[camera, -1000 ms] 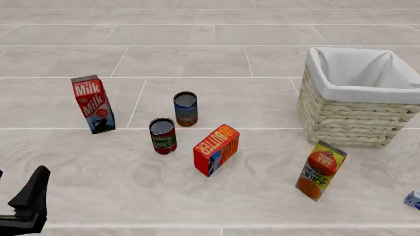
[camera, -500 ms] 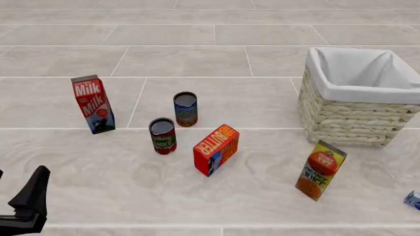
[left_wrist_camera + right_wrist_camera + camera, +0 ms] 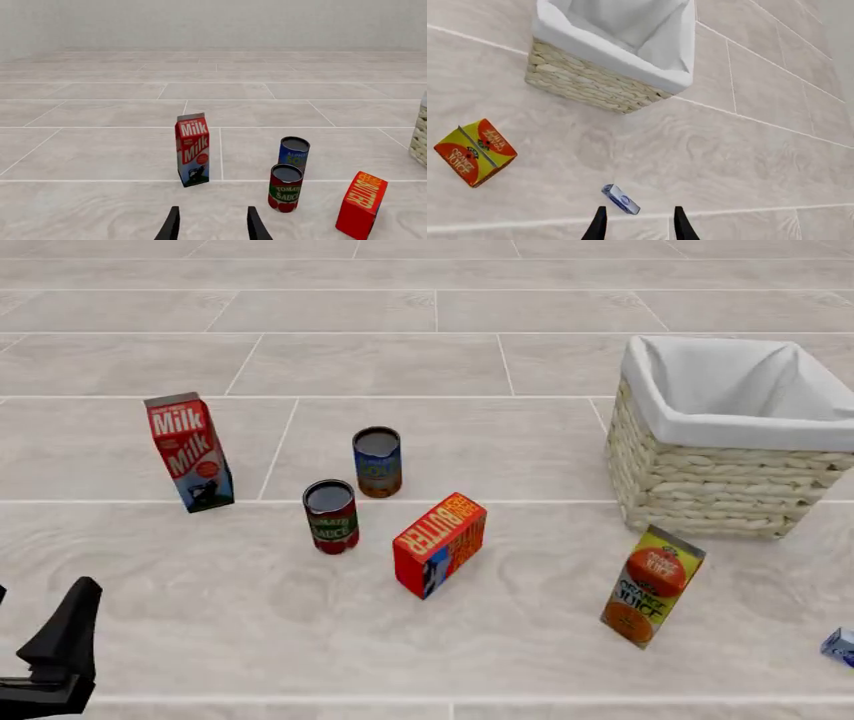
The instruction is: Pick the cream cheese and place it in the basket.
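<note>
The cream cheese (image 3: pixel 620 199), a small pale blue-and-white box, lies on the floor just ahead of my right gripper (image 3: pixel 636 222), whose fingers stand open and empty. In the front view only its corner shows at the right edge, cream cheese (image 3: pixel 839 645). The wicker basket (image 3: pixel 694 480) with a white liner stands at the back right, also in the right wrist view as basket (image 3: pixel 594 80). My left gripper (image 3: pixel 210 225) is open and empty, facing the milk carton (image 3: pixel 192 149). In the front view only part of the left arm shows at the lower left corner.
An orange juice carton (image 3: pixel 650 585) stands in front of the basket. A red-orange butter box (image 3: pixel 439 543) sits mid-floor, with a tomato can (image 3: pixel 331 516) and a blue can (image 3: pixel 378 461) behind it. The milk carton (image 3: pixel 187 451) stands at the left.
</note>
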Controlling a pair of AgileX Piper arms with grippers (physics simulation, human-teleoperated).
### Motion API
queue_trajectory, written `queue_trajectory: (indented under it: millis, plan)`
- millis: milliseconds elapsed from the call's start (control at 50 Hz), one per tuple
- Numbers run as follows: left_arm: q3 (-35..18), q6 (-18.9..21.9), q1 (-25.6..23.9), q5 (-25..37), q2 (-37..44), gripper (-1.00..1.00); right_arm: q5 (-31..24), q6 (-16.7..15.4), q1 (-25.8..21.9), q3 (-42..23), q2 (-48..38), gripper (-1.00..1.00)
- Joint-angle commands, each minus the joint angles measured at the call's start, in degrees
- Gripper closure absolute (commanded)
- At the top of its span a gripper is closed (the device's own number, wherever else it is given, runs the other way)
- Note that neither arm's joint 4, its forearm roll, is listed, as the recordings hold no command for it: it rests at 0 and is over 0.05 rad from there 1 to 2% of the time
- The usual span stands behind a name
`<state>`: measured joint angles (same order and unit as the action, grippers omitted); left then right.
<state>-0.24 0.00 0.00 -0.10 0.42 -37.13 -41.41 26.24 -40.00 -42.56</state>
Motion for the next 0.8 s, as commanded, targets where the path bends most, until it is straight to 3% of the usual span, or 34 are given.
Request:
queue_trajectory:
  millis: [20, 100, 220, 260, 320, 400, 460, 540, 680, 800]
  plan:
    - [0.0, 0.0, 0.0, 0.0, 0.0, -1.0, 3.7, -5.6, 2.9, 2.0, -6.7, -1.0]
    - [0.0, 0.0, 0.0, 0.0, 0.0, -1.0, 7.4, -9.6, 6.2, 3.1, -10.7, -1.0]
    - [0.0, 0.0, 0.0, 0.0, 0.0, -1.0, 9.2, -11.8, 7.9, 2.6, -13.1, -1.0]
    - [0.0, 0.0, 0.0, 0.0, 0.0, -1.0, 10.9, -15.2, 9.5, 3.7, -14.6, -1.0]
    - [0.0, 0.0, 0.0, 0.0, 0.0, -1.0, 10.3, -15.2, 9.1, 3.8, -15.8, -1.0]
    - [0.0, 0.0, 0.0, 0.0, 0.0, -1.0, 13.3, -19.8, 11.6, 5.1, -18.3, -1.0]
    - [0.0, 0.0, 0.0, 0.0, 0.0, -1.0, 13.2, -19.6, 11.0, 4.1, -19.5, -1.0]
    - [0.0, 0.0, 0.0, 0.0, 0.0, -1.0, 14.5, -22.4, 11.5, 5.1, -21.2, -1.0]
    - [0.0, 0.0, 0.0, 0.0, 0.0, -1.0, 15.7, -24.2, 11.7, 6.3, -23.6, -1.0]
    - [0.0, 0.0, 0.0, 0.0, 0.0, -1.0, 20.0, -27.3, 13.1, 8.2, -26.5, -1.0]
